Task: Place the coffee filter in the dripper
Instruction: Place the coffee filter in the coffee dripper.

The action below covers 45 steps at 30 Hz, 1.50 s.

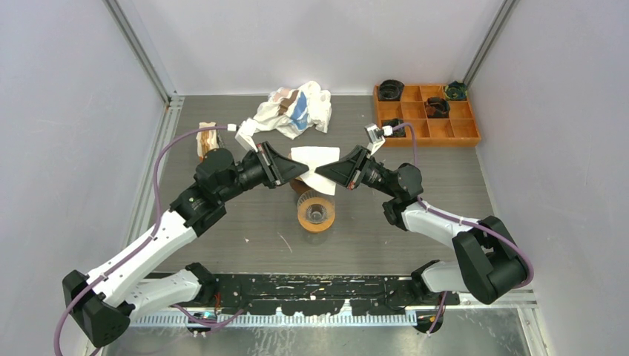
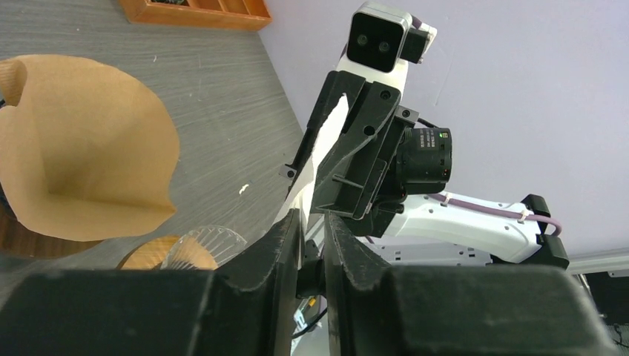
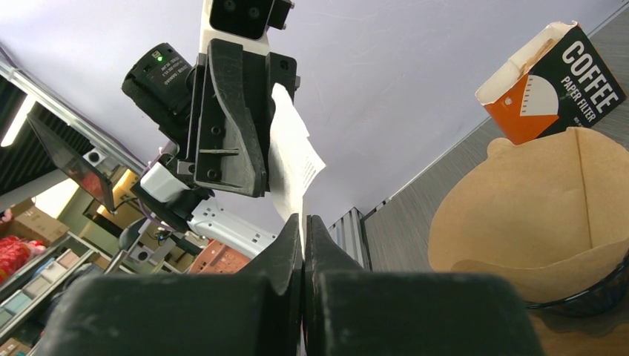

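Arms angled inward, jaws on filter [image 1: 315,157]

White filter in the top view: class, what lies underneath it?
The white filter, pinched by the right claw, hangs over a brown paper cone, mostly covered. The orange dripper stands clear, just nearer. The cone's support is hidden.

The coffee filter [image 1: 315,157] is white paper, folded flat, held in the air above the table. The dripper [image 1: 316,212], a clear ribbed cone on an orange ring, stands upright just nearer the arm bases.
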Each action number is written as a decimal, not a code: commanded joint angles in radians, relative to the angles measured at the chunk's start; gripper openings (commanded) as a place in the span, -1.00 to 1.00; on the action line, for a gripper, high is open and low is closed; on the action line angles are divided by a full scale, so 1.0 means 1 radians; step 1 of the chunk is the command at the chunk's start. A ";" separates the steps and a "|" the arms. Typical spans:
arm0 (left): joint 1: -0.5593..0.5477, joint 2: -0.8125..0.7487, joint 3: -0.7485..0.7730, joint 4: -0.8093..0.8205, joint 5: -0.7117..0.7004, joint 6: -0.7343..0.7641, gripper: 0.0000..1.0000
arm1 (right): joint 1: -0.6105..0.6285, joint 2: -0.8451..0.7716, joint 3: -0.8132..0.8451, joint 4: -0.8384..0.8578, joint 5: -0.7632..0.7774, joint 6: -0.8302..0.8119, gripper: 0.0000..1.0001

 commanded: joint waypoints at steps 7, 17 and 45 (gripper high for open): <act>-0.018 -0.013 0.025 0.090 0.006 -0.008 -0.87 | -0.003 -0.049 0.027 0.047 -0.014 0.012 -0.88; -0.032 -0.064 0.030 0.010 -0.043 -0.025 -1.00 | -0.003 -0.221 0.037 -0.258 0.027 -0.145 -0.27; -0.125 -0.022 0.174 -0.262 -0.205 -0.123 -1.00 | 0.503 -0.446 0.496 -1.467 0.836 -1.042 0.41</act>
